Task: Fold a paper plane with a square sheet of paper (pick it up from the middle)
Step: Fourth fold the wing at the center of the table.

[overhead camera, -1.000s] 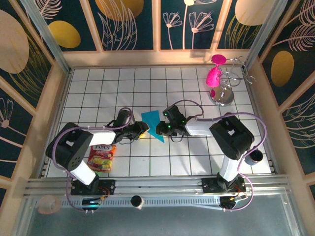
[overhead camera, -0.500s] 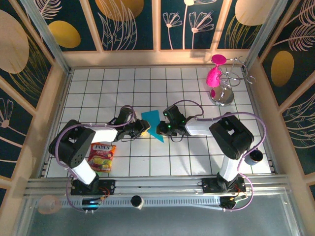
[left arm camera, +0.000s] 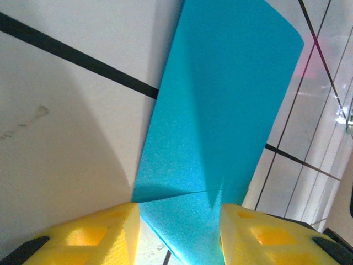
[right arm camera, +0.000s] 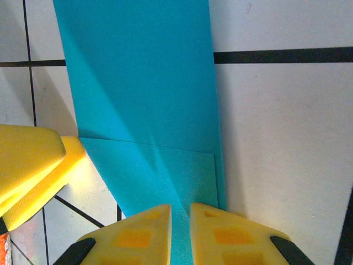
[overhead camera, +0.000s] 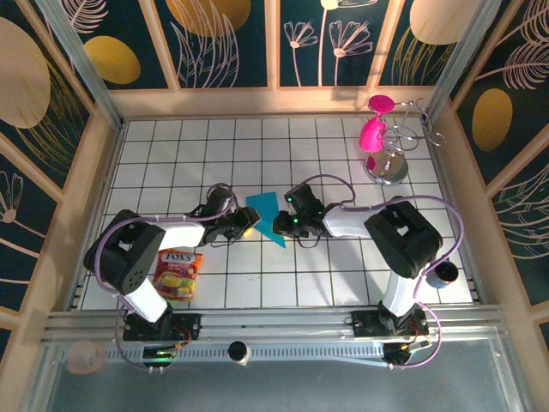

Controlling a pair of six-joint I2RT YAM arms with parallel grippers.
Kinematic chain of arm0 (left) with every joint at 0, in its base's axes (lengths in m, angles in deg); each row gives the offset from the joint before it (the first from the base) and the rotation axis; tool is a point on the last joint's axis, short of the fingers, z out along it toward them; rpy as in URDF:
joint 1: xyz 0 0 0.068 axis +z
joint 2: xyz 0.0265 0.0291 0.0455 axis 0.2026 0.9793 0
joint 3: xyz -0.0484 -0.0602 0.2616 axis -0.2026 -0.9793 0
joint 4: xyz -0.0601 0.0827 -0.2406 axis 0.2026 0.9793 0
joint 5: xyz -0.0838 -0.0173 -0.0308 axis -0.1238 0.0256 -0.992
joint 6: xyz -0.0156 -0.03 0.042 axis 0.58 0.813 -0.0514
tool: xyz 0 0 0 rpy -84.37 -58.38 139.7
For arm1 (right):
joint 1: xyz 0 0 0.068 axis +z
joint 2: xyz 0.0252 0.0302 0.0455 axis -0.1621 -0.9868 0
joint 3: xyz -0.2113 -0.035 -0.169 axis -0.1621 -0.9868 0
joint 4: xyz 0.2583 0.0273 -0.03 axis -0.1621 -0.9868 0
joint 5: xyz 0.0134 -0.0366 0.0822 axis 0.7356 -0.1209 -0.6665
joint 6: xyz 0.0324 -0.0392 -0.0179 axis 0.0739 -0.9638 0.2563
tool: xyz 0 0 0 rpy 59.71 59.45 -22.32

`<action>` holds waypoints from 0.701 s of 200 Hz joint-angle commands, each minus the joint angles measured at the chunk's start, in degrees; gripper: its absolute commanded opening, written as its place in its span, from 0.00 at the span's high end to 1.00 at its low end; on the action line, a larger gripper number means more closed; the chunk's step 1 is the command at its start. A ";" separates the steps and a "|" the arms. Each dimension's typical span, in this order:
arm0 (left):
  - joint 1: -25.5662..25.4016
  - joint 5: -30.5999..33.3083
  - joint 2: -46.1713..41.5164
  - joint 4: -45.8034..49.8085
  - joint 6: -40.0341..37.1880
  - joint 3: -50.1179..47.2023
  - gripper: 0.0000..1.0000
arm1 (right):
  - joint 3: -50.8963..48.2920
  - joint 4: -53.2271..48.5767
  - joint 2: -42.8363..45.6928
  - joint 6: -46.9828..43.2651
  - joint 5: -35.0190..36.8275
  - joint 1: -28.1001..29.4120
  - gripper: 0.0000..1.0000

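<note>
Top external view, counted left to right: one left arm (overhead camera: 141, 257), one red-and-yellow snack packet (overhead camera: 177, 273) lying flat just beside that arm's base link, one left gripper (overhead camera: 247, 225), one turquoise sheet of paper (overhead camera: 264, 209), one right gripper (overhead camera: 279, 227), one right arm (overhead camera: 403, 240), what looks like one pink goblet (overhead camera: 371, 133) hung on one wire rack (overhead camera: 396, 154), and one dark cup (overhead camera: 444, 275) near the right edge.

The sheet of paper is found near the middle of the surface (overhead camera: 171, 154), partly folded, with a crease and an overlapped flap seen in both wrist views. It is flanked by the two grippers.

The left gripper is held part open. Its yellow fingers (left arm camera: 99, 234) are set apart, with a corner of the sheet passing between them, and no pinch is seen.

The right gripper is nearly closed. Only a thin strip of the sheet's edge is seen between its fingers (right arm camera: 138, 234), and that edge is not pinched.

The surface is covered in white tiles with a black grid. It is boxed in by a pale wooden frame and dark blue wall panels (overhead camera: 232, 43) printed with gold ovals and white leaf outlines. A metal rail (overhead camera: 274, 322) is run along the near edge, carrying both arm bases.
</note>
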 commanded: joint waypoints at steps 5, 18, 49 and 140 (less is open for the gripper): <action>0.03 2.89 -1.25 3.76 0.33 1.16 0.57 | -1.24 -0.82 -1.60 0.39 0.32 -0.63 0.82; 0.01 2.98 -1.46 3.75 0.37 1.14 0.57 | -1.24 -0.83 -1.67 0.26 0.32 -0.68 0.82; 0.06 -0.68 -0.73 0.06 -0.14 1.23 0.64 | -1.24 -0.67 -1.78 0.25 0.14 -0.60 0.83; 0.66 -6.62 0.31 -3.43 -2.81 1.99 0.68 | -1.15 -0.62 -1.24 0.00 0.08 -0.82 0.83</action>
